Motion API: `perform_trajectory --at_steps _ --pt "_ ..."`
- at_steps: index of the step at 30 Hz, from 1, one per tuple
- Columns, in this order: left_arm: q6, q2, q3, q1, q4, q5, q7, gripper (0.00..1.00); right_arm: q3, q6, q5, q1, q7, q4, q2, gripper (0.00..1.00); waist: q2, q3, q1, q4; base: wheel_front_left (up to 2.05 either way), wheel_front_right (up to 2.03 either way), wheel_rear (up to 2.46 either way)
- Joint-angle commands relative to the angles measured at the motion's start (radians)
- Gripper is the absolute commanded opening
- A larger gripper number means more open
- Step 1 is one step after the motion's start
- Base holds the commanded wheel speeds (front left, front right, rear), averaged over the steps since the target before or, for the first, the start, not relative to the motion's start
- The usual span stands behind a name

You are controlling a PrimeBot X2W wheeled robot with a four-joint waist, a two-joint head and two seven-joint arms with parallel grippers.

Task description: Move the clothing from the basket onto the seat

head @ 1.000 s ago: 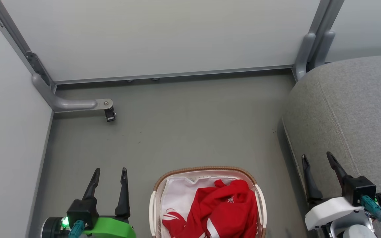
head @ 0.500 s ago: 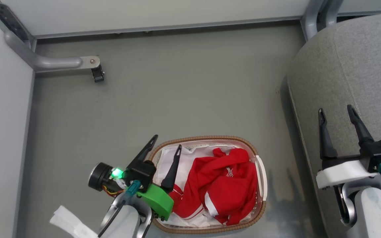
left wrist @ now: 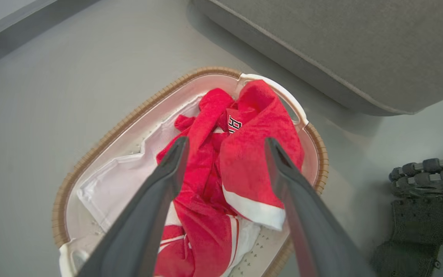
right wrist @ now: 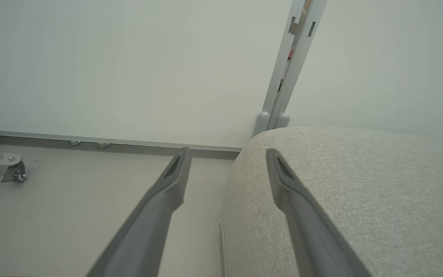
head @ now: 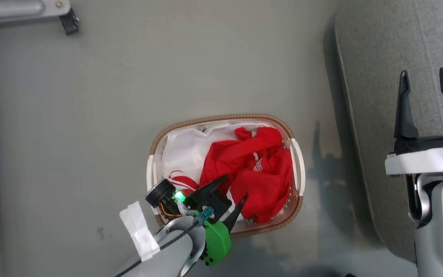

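left gripper, jaws spread, hovers over the crumpled red sports clothing in the oval white basket with a brown woven rim. right gripper, spread and empty, sits over the grey fabric seat. best: descend on the raised fold, avoiding the white liner.

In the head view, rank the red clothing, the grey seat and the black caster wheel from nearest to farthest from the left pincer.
1. Red clothing, in the basket, right under the left pincer.
2. Grey seat, off to the right.
3. Black caster wheel, far upper-left corner.
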Motion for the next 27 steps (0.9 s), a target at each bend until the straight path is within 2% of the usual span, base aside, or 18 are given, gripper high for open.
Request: perform_trajectory --at_steps 1,8,19,23,24,25,26,27 --pt "-0.003 0.006 -0.031 -0.035 0.021 -0.024 0.001 1.00 0.005 -0.001 0.008 -0.023 -0.002 -0.014 -0.003 1.00 0.0120 0.120 -0.0002 -0.052 0.00 0.00 0.00" --pt "0.010 0.006 -0.139 -0.097 0.111 -0.077 0.028 1.00 0.012 -0.001 0.029 -0.052 -0.002 -0.037 -0.003 1.00 0.0120 0.203 -0.0002 -0.075 0.00 0.00 0.00" --pt "0.091 0.006 -0.206 -0.157 0.197 -0.168 0.061 1.00 0.013 -0.001 0.063 -0.077 -0.002 -0.043 -0.003 1.00 0.0120 0.277 -0.0002 -0.099 0.00 0.00 0.00" --pt "0.074 0.006 -0.214 -0.173 0.218 -0.206 0.059 1.00 0.019 -0.001 0.070 -0.087 -0.002 -0.042 -0.003 1.00 0.0120 0.288 -0.0002 -0.104 0.00 0.00 0.00" --pt "0.069 0.006 -0.215 -0.178 0.221 -0.214 0.058 0.96 0.021 -0.001 0.072 -0.091 -0.002 -0.042 -0.003 1.00 0.0120 0.290 -0.0002 -0.105 0.00 0.00 0.00" --pt "0.067 0.006 -0.218 -0.184 0.224 -0.225 0.056 0.55 0.022 -0.001 0.073 -0.093 -0.002 -0.041 -0.003 1.00 0.0120 0.291 -0.0002 -0.106 0.00 0.00 0.00" --pt "0.064 0.006 -0.224 -0.190 0.227 -0.231 0.055 0.35 0.024 -0.001 0.075 -0.094 -0.002 -0.041 -0.003 1.00 0.0120 0.292 -0.0002 -0.107 0.00 0.00 0.00" --pt "0.064 0.006 -0.231 -0.194 0.230 -0.233 0.051 0.07 0.025 -0.001 0.076 -0.094 -0.002 -0.040 -0.003 1.00 0.0120 0.293 -0.0002 -0.107 0.00 0.00 0.00"
